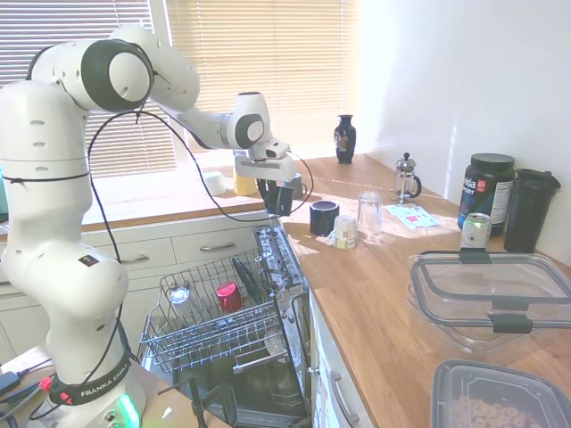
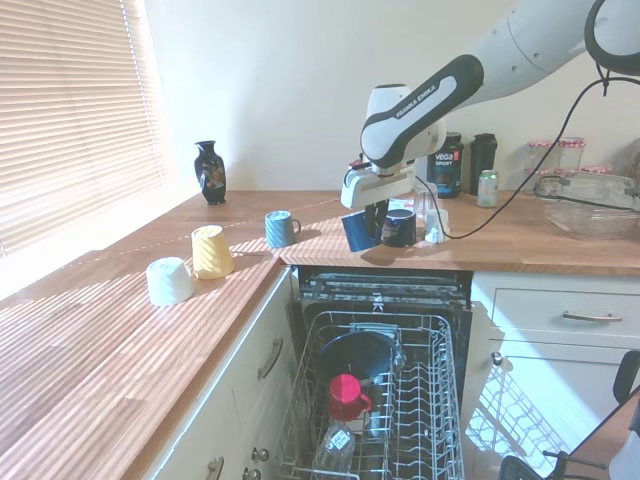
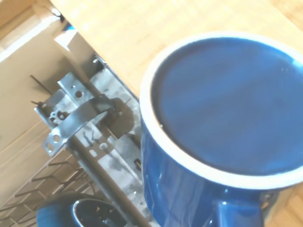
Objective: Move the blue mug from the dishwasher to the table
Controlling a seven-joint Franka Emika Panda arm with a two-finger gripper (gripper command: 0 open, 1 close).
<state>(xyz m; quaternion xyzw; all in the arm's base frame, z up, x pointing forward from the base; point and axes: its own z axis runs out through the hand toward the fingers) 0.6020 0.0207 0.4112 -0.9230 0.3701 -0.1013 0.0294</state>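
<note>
Gripper (image 2: 366, 222) closed on the blue mug (image 2: 359, 231), held in the air, tilted, above the tabletop (image 2: 120, 350) edge where it meets the dishwasher (image 2: 385, 300). Mug clear of both surfaces. A second navy mug (image 2: 399, 228) stands on the tabletop just beside it. Wrist view: mug's pale base ring and glossy blue wall fill the frame, handle towards the bottom edge. Wire rack (image 2: 440, 400) pulled out below, red item (image 2: 346, 397) inside.

Wooden table (image 1: 375, 294), navy mug (image 1: 323, 217), glass (image 1: 370, 214), vase (image 1: 345, 138)
</note>
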